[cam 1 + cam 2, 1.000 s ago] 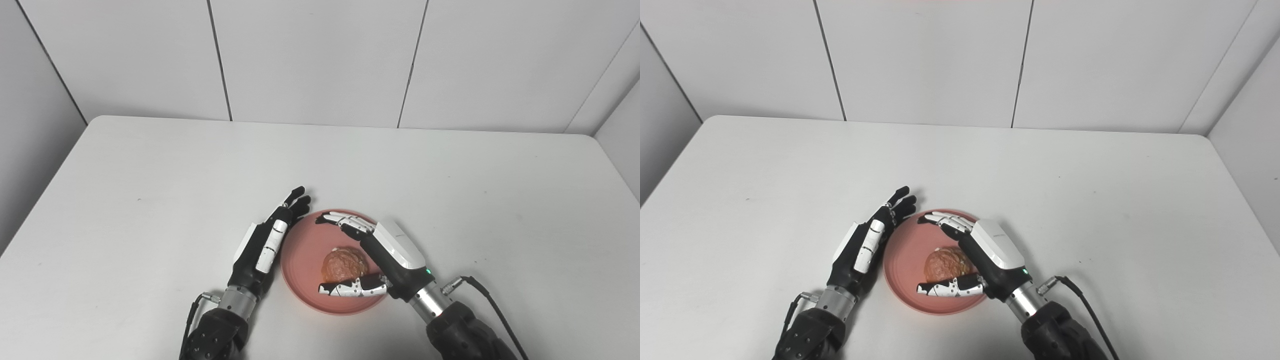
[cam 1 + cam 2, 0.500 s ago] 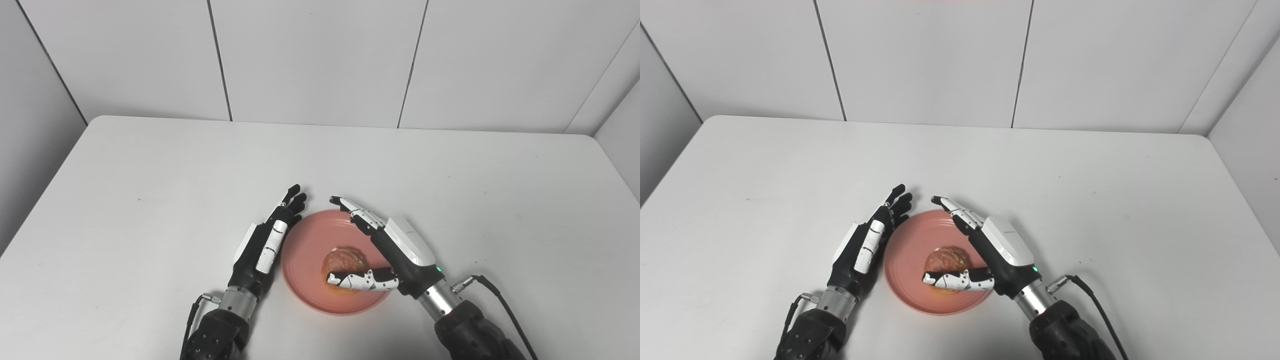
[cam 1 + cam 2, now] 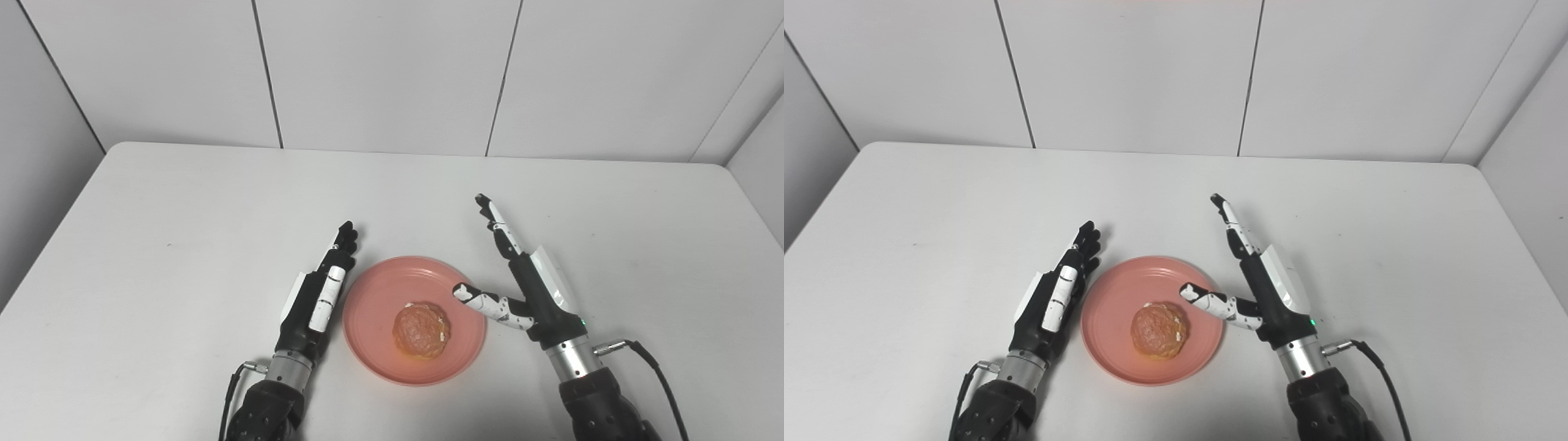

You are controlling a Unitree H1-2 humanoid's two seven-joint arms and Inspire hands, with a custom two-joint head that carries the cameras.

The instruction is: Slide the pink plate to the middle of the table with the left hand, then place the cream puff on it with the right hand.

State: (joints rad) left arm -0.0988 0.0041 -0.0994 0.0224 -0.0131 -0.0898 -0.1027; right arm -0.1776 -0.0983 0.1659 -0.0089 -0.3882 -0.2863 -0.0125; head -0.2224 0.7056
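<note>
Pink plate (image 3: 367,306) just left of open, empty right hand (image 3: 530,288) in left eye view, golden cream puff (image 3: 1158,330) on it between both open, empty hands in right eye view, likely soft, light, crushable, best held gently around sides.

Both head cameras look steeply down and forward from above the near edge of the tabletop (image 3: 184,202). They sit side by side, moderately close, and share nearly the whole tabletop and the panelled wall (image 3: 1127,73) behind it.
</note>
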